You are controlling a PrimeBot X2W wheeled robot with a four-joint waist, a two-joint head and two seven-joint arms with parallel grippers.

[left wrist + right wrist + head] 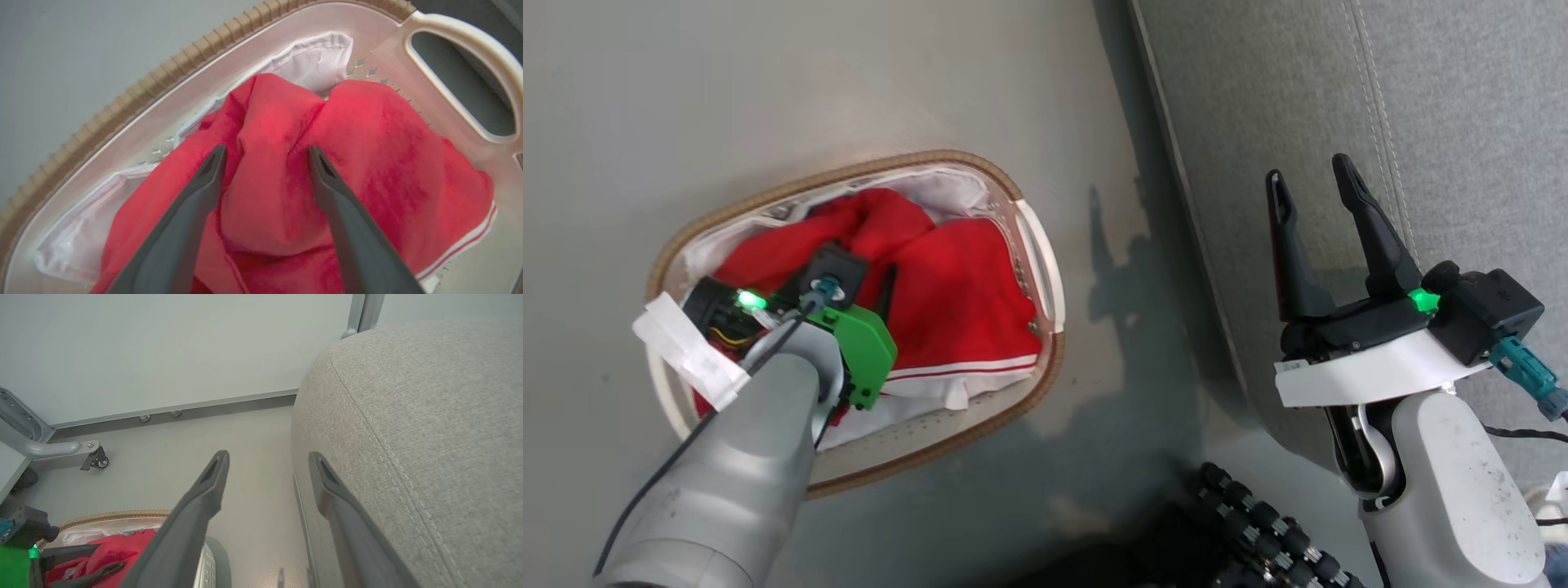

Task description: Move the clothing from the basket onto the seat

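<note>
The red clothing (956, 286) lies heaped in the oval basket (849, 167), over its white liner (310, 61). The basket sits on the grey floor (768, 82), near the grey seat (1462, 122). The left gripper (266, 151) reaches into the basket with its jaws spread wide and a raised fold of fabric between them. The right gripper (1308, 171) hangs spread and empty at the seat's edge. A castered metal leg (94, 457) stands by the pale wall (163, 343).

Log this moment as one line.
step: pre-grasp | left jaws: open, astride a fold of the clothing in the basket | right jaws: open, empty, at the seat edge
</note>
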